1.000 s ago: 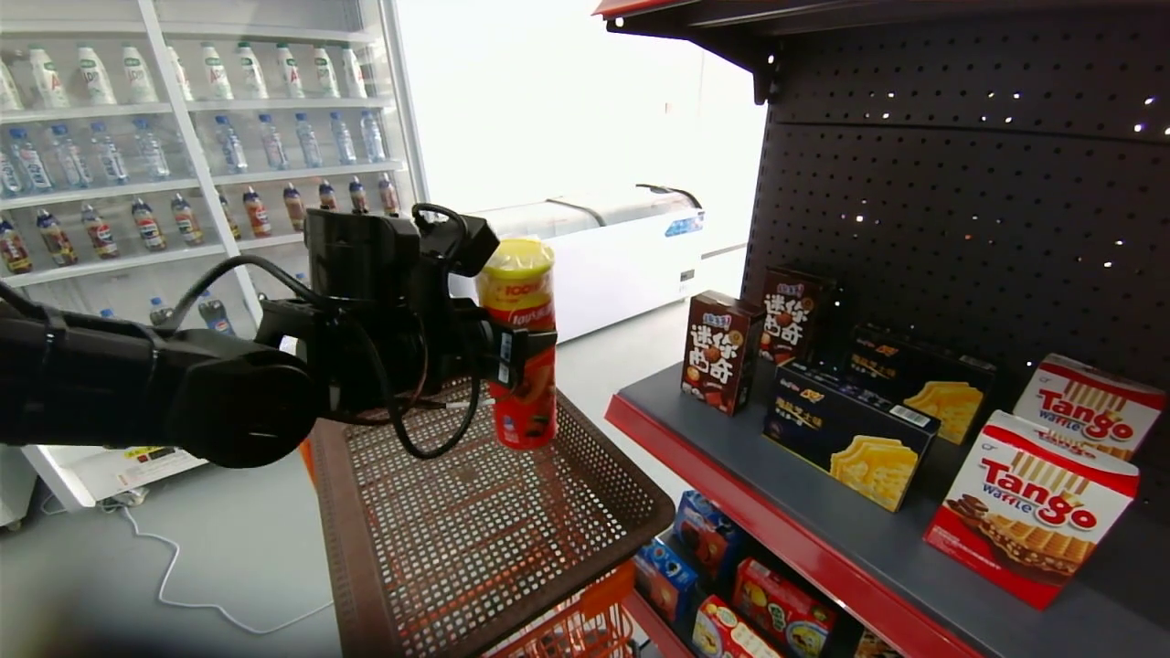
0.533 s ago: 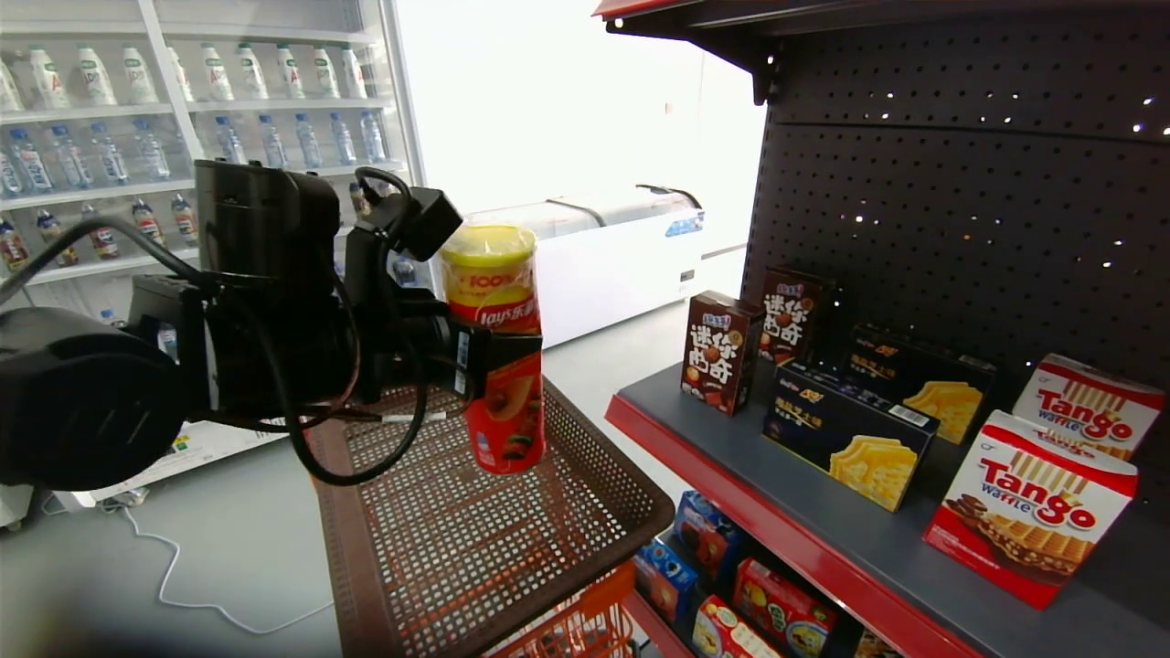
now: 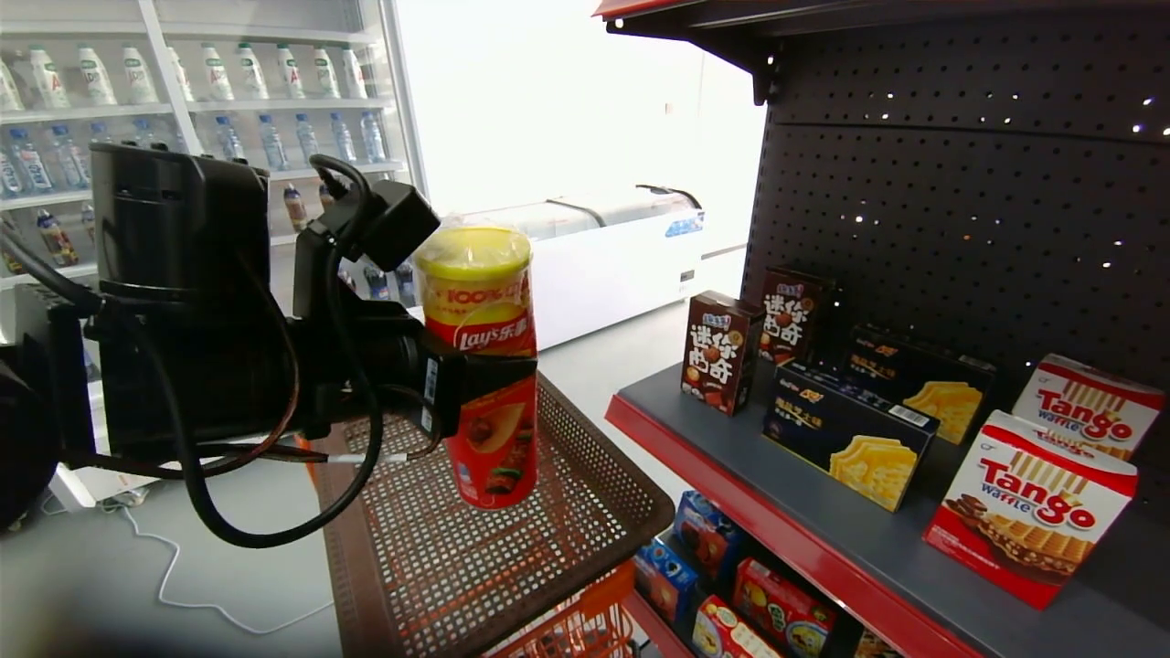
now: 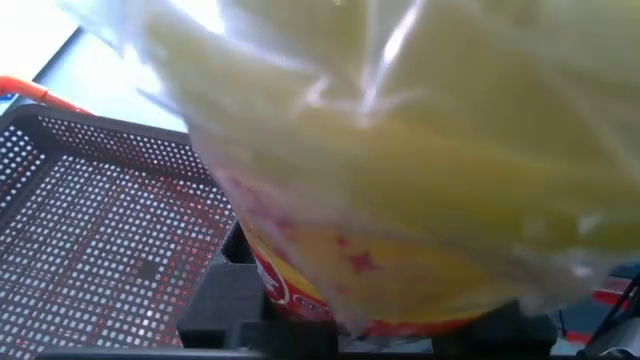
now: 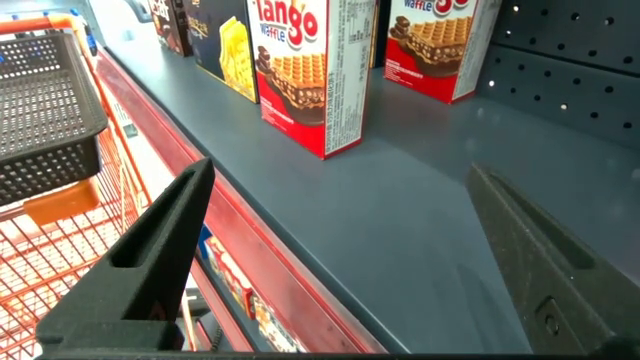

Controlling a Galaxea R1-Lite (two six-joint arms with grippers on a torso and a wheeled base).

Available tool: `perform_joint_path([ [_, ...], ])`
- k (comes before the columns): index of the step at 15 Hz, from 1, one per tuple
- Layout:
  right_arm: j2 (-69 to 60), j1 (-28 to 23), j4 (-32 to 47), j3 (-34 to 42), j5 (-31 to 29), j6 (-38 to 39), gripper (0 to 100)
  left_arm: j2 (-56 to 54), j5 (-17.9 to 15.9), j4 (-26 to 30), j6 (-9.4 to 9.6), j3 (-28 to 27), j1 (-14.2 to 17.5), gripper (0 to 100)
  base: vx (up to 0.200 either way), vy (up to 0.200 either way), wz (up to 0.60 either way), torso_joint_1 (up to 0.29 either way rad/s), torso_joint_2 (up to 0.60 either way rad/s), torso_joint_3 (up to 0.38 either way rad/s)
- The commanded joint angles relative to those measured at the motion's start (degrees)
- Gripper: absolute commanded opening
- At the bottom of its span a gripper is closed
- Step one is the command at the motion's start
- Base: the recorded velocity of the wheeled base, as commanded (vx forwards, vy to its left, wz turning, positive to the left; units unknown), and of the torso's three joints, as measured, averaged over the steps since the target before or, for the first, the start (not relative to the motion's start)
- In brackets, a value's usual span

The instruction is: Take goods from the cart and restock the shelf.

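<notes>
A red chips can point(image 3: 480, 366) with a yellow lid stands upright in the air above the cart's brown mesh basket point(image 3: 512, 548), left of the shelf. My left gripper point(image 3: 489, 386) is shut on the can's middle from the side. In the left wrist view the can's yellow lid point(image 4: 400, 150) sits very close, with the basket point(image 4: 100, 220) below it. The grey shelf board point(image 3: 823, 521) has a red front edge. My right gripper point(image 5: 340, 280) is open and holds nothing, just off the shelf board point(image 5: 420, 230) near a wafer box point(image 5: 310, 70).
On the shelf stand brown biscuit boxes point(image 3: 722, 352), dark blue cracker boxes point(image 3: 850, 434) and red-and-white wafer boxes point(image 3: 1033, 503). Bare board lies in front of them. Snack packs point(image 3: 731, 585) fill the lower shelf. The orange cart frame point(image 5: 60, 230) is beside the shelf. Drink coolers stand behind.
My left arm has drawn the chips can to the left, a little higher and nearer the head camera. The can stays upright in the grip.
</notes>
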Motion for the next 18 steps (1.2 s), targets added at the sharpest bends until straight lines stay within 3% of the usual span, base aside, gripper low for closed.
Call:
perform_joint_path([
  [1,0.0,-0.06,-0.01,0.0,0.01,0.0,100,-1.1,-0.06,-0.08,0.0,0.6,-0.53,0,0.0,0.0,0.0,0.0,0.0,0.0],
  [4,0.0,0.02,-0.01,0.0,0.1,0.0,100,-1.98,-2.08,0.27,0.0,0.6,-0.18,0,0.0,0.0,0.0,0.0,0.0,0.0],
  [7,0.0,0.02,-0.01,0.0,0.27,0.0,100,-4.97,-3.23,5.45,0.0,0.6,-0.53,0,0.0,0.0,0.0,0.0,0.0,0.0],
  [11,0.0,0.02,-0.01,0.0,0.36,-0.09,100,-5.49,-5.16,5.01,0.17,2.36,-0.62,0,0.0,0.0,0.0,0.0,0.0,0.0],
  [14,0.0,0.02,-0.01,0.0,0.36,0.0,100,-5.23,-6.92,5.01,3.51,2.89,-1.23,0,0.0,0.0,0.0,0.0,0.0,0.0],
  [18,0.0,0.02,-0.01,0.0,0.27,0.0,100,-4.97,-7.09,5.01,3.6,2.89,-1.76,0,0.0,0.0,-0.3,0.002,0.0,0.002],
])
